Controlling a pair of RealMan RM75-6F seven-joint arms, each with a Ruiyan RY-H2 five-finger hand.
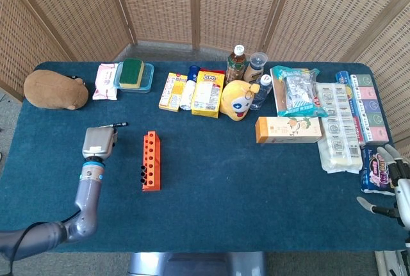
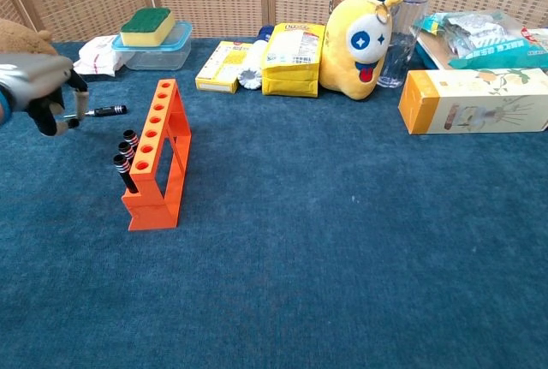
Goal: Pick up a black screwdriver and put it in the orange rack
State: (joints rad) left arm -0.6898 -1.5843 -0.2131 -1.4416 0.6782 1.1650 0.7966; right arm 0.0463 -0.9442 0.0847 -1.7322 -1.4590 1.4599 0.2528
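The black screwdriver is seen lying flat on the tabletop, beyond the far end of the orange rack and a little to its left. Its long axis runs roughly crosswise to the rack's row of holes, with the handle end toward the rack and the thin shaft pointing away to the left.

The left robot hand is placed at that shaft end, left of the rack's far end, with its fingers curled downward; another screwdriver is pinched between the fingertips, lifted in front of that shaft. The lying screwdriver's handle extends past the hand toward the rack.

The right robot hand is kept well apart, far to the right of the rack at the tabletop's edge, with fingers spread and nothing held, so the left is plainly the nearer one. Several black handles are already seated in the rack's near holes; the far holes look free.
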